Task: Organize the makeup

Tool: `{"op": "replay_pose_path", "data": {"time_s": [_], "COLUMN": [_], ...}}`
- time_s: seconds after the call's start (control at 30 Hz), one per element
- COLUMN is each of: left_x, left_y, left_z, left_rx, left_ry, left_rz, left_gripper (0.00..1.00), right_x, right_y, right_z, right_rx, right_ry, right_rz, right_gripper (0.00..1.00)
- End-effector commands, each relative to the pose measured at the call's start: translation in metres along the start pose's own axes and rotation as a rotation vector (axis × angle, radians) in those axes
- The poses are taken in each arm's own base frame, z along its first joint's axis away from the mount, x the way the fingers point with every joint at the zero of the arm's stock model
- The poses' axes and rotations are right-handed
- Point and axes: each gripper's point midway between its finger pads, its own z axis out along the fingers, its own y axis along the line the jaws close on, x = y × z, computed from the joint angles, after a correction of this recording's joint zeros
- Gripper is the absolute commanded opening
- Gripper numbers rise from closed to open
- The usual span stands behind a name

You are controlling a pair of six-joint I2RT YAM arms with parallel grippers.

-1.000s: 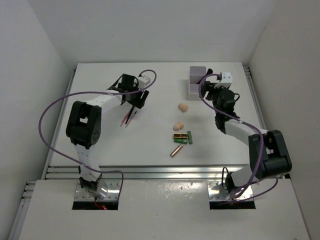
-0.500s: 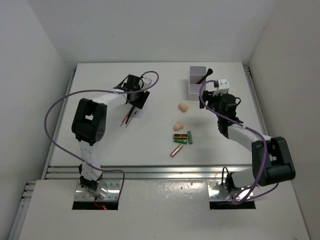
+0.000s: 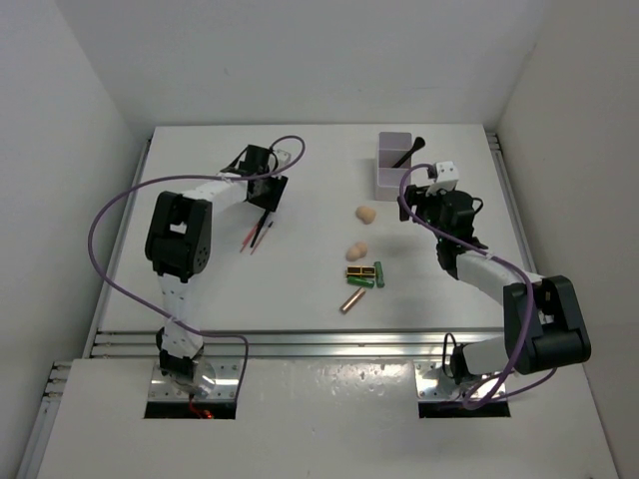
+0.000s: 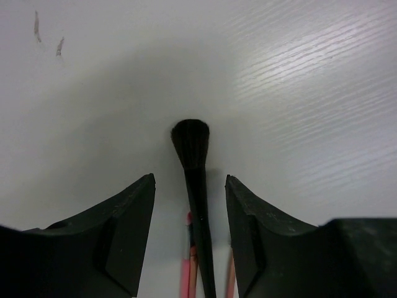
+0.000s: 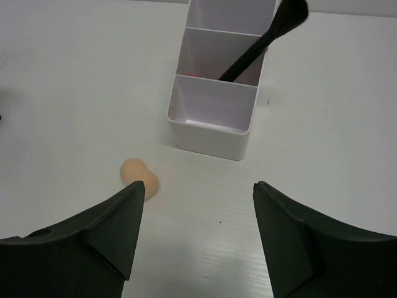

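At least two brushes; left end effector (image 4: 189, 181) seemingly narrower.

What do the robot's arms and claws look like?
The left arm and the right arm are thin white tubes with chunky black joints. A loopy purple cable runs along each one. The left claw and the right claw each have two black, wedge-shaped fingers. A little white block sits by the right claw.
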Motion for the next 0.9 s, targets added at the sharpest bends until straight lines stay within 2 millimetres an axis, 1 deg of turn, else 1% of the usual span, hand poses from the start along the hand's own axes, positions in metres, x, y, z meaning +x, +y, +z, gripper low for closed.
{"op": "replay_pose_path", "data": {"time_s": [0.0, 0.1, 0.23, 0.27, 0.33, 0.4, 0.47, 0.57, 0.6, 0.67, 0.7, 0.73, 0.77, 0.8, 0.83, 0.87], "left_x": [-0.006, 0.002, 0.006, 0.006, 0.014, 0.014, 0.013, 0.013, 0.017, 0.008, 0.008, 0.008, 0.003, 0.003, 0.002, -0.003], "left_y": [-0.001, -0.005, -0.005, -0.001, -0.002, -0.002, -0.004, -0.007, -0.007, -0.007, -0.007, -0.010, -0.009, -0.010, -0.014, -0.014], "left_z": [0.001, 0.009, 0.012, 0.012, 0.019, 0.019, 0.022, 0.022, 0.025, 0.023, 0.023, 0.023, 0.022, 0.022, 0.022, 0.022], "left_rx": [0.021, 0.045, 0.047, 0.041, 0.044, 0.044, 0.056, 0.065, 0.067, 0.063, 0.063, 0.074, 0.073, 0.073, 0.078, 0.077], "left_ry": [-0.008, 0.010, 0.020, 0.021, 0.040, 0.040, 0.040, 0.040, 0.050, 0.032, 0.031, 0.031, 0.021, 0.021, 0.021, 0.011], "left_rz": [-0.022, -0.009, 0.000, -0.008, -0.009, -0.009, -0.020, -0.043, -0.044, -0.072, -0.072, -0.096, -0.096, -0.106, -0.099, -0.108], "left_gripper": [0.55, 0.55, 0.46, 0.45, 0.40, 0.35, 0.34, 0.28, 0.26, 0.21, 0.20, 0.16, 0.14, 0.11, 0.10, 0.09], "right_x": [-0.024, -0.023, -0.020, -0.022, -0.019, -0.020, -0.021, -0.023, -0.023, -0.024, -0.026, -0.025, -0.025, -0.024, -0.023, -0.024], "right_y": [0.004, 0.004, 0.003, 0.002, 0.001, 0.000, -0.001, -0.003, -0.004, -0.004, -0.004, -0.004, -0.004, -0.004, -0.004, -0.004], "right_z": [-0.001, -0.001, -0.005, -0.005, -0.007, -0.009, -0.011, -0.013, -0.013, -0.014, -0.015, -0.016, -0.016, -0.017, -0.016, -0.017], "right_rx": [-0.025, -0.026, -0.018, -0.014, -0.009, -0.001, 0.005, 0.015, 0.016, 0.018, 0.018, 0.017, 0.015, 0.017, 0.015, 0.015], "right_ry": [-0.071, -0.069, -0.062, -0.065, -0.059, -0.061, -0.064, -0.068, -0.068, -0.069, -0.072, -0.068, -0.069, -0.065, -0.063, -0.066], "right_rz": [-0.021, -0.021, -0.022, -0.022, -0.026, -0.032, -0.037, -0.050, -0.055, -0.058, -0.058, -0.059, -0.059, -0.060, -0.061, -0.059], "right_gripper": [0.71, 0.71, 0.70, 0.70, 0.70, 0.70, 0.70, 0.70, 0.70, 0.70, 0.70, 0.70, 0.70, 0.70, 0.70, 0.70]}}
